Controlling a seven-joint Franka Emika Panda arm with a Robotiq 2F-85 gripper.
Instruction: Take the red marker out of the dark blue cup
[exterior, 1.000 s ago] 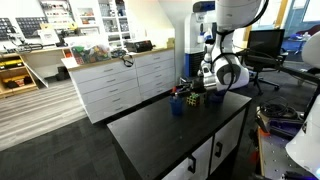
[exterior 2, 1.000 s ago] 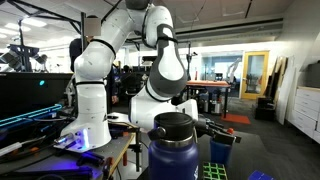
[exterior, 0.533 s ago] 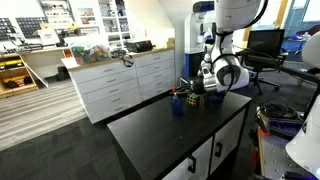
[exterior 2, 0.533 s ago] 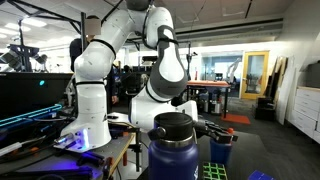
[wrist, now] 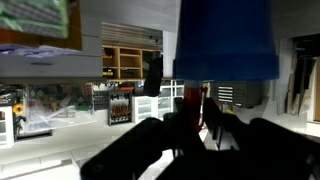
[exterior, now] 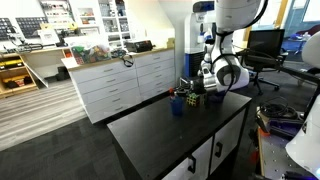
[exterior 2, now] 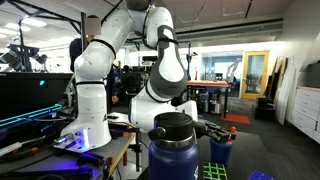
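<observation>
Red marker — within pincer; closed on it

Small, plain, dark blue cup, upright near the far end of the black table. Thin red marker standing in its mouth, upper part poking out past the rim, roughly vertical.

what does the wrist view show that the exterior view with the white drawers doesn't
Only the wrist view: the red marker as a red streak at the lower edge of the dark blue cup, which fills the upper frame, blurred. Only an exterior view: the whole black table, the multicoloured cube beside the cup, the white drawers and the robot arm; the marker's top shows above the cup there. Both: the cup with the gripper close to it; it is closed on the marker.
</observation>
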